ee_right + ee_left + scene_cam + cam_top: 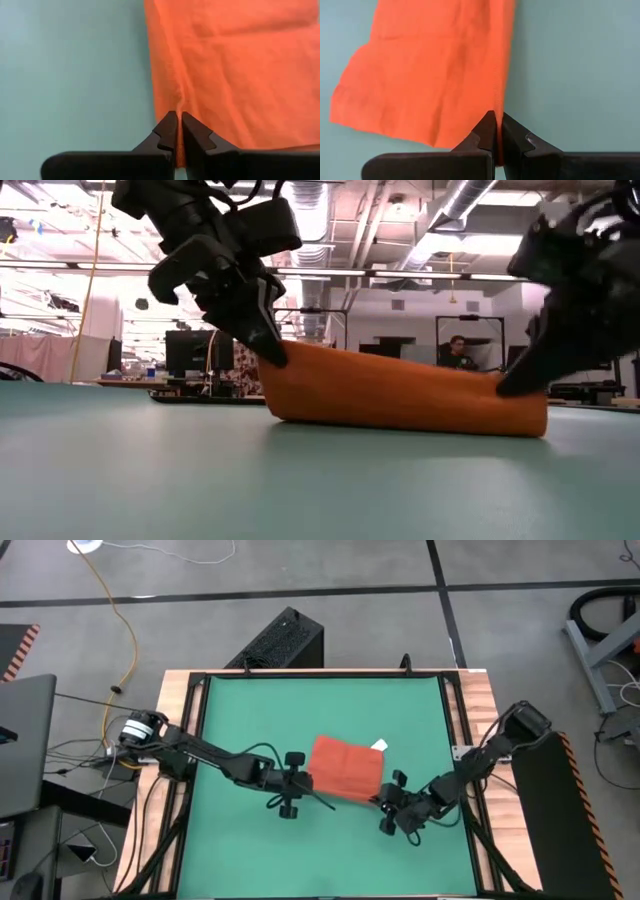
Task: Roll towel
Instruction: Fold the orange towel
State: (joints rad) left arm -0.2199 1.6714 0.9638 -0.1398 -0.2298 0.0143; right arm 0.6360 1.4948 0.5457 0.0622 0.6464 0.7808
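Note:
The orange-red towel (345,766) lies near the middle of the green table, its white tag (379,746) at the far right corner. Its near edge is raised off the table in the low view (400,385), higher at its left end. My left gripper (303,783) is shut on the towel's near left corner. My right gripper (384,800) is shut on the near right corner. The towel's far part rests flat on the table. My left gripper pinches the towel's near left corner (496,112) between its two fingers, coming from the table's left and slanting down. The held edge is lifted off the table; the cloth beyond it lies on the table. My right gripper pinches the towel's near right corner (178,109) between its two fingers, coming from the table's right near side. That corner sits low, just above the table, and the edge between the two grippers runs fairly straight.
The green mat (250,720) has free room to the left, far and near sides of the towel. A black frame (480,700) borders the mat. A black box (285,640) stands beyond the far edge. A person (458,352) sits far off in the room.

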